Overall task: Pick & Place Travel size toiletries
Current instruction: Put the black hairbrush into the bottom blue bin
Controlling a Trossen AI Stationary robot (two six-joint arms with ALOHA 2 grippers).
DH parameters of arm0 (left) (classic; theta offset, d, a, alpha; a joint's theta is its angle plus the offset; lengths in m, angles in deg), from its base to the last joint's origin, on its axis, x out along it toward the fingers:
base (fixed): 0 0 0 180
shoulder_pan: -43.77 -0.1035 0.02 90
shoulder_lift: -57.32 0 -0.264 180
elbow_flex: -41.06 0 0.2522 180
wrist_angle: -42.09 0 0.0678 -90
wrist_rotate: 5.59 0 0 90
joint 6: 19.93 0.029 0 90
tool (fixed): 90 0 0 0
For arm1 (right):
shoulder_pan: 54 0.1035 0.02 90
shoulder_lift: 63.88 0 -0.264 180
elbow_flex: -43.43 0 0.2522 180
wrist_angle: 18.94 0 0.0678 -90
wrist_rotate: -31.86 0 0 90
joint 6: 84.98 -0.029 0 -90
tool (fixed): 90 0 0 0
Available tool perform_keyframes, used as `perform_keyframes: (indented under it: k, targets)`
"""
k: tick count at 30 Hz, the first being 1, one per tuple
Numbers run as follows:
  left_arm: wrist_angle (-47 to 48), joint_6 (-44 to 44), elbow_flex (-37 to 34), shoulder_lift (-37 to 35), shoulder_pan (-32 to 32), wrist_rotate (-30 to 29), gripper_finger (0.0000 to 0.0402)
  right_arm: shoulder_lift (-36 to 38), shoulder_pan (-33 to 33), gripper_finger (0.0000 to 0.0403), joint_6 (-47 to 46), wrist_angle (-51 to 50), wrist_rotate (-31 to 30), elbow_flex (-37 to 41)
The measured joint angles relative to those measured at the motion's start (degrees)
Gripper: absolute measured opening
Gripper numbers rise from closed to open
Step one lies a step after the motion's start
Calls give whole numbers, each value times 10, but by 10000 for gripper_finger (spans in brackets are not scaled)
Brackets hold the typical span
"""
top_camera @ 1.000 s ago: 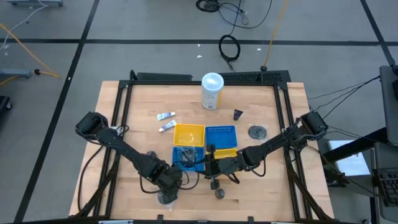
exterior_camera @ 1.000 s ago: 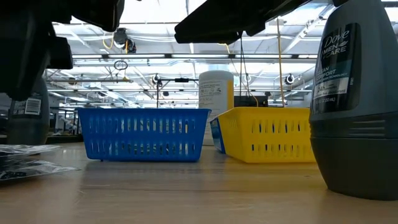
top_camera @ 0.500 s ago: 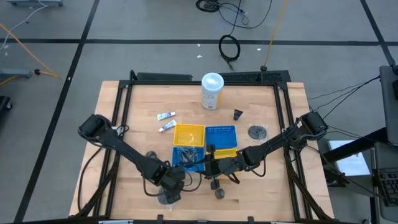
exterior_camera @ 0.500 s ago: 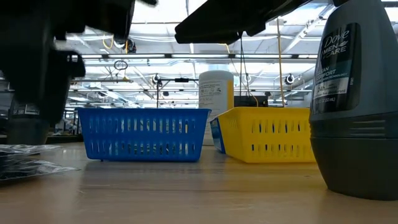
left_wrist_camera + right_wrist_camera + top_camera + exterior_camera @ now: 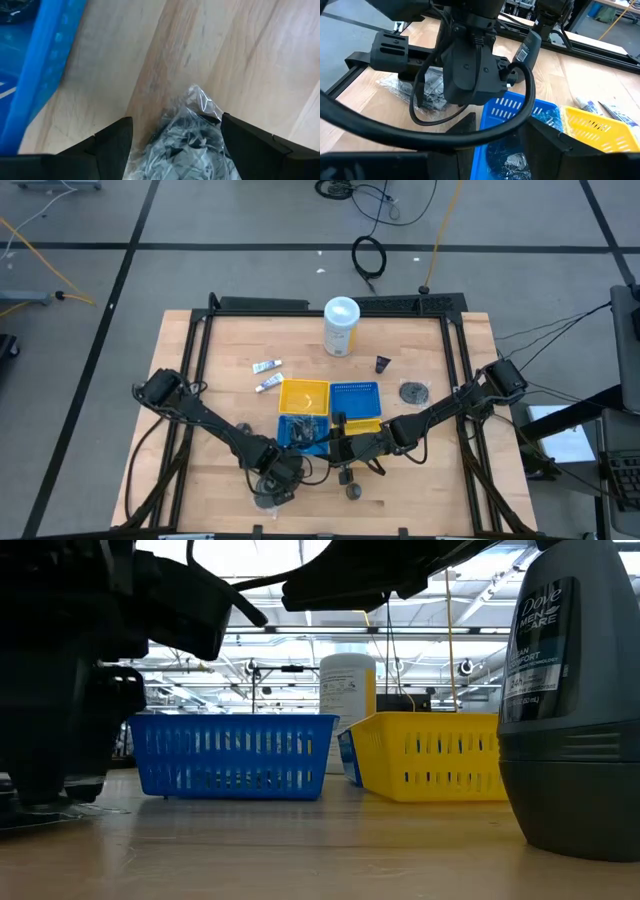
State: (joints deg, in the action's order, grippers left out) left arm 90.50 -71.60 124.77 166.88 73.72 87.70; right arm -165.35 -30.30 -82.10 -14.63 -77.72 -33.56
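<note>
Fingers (image 5: 114, 150) of the left gripper (image 5: 172, 147) stand spread wide on either side of a dark grey mesh puff in a clear crinkled wrapper (image 5: 187, 137); we see the puff lying on the light wooden table (image 5: 240, 55) between them, gripped by neither. In the high view this gripper (image 5: 272, 483) hangs over the table's near edge, just beside a square blue plastic basket (image 5: 303, 434). The right gripper (image 5: 340, 448) is partly open; it sits over that same blue basket, and we see nothing held in it.

Around them, from largest to smallest, we note: a tall white canister with a yellow label (image 5: 341, 326) at the far side; a square yellow basket (image 5: 304, 396) and a second blue basket (image 5: 355, 394) side by side at the centre; another grey mesh puff (image 5: 414, 392) near the right arm; two dark grey roll-on deodorant bottles (image 5: 347, 476), one beside the left arm, the other near the front edge and filling the right of the low view (image 5: 570, 700); two small white tubes with blue marks (image 5: 266, 366) beyond the yellow basket; and a tiny black piece (image 5: 383, 364).
</note>
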Motion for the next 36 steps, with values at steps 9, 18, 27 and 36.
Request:
perform_keyframes:
  k: [9, 18, 27, 36]
  targets:
    - [3, 2, 0, 0, 2, 1, 204, 0, 0, 141, 0, 0, 0, 0]
    - [12, 21, 0, 0, 9, 28, 19, 0, 0, 141, 0, 0, 0, 0]
    - [15, 25, 0, -1, 9, 28, 1, 0, -1, 141, 0, 0, 0, 0]
    - [30, 20, 2, -51, 7, 19, 0, 0, -1, 141, 0, 2, 0, 0]
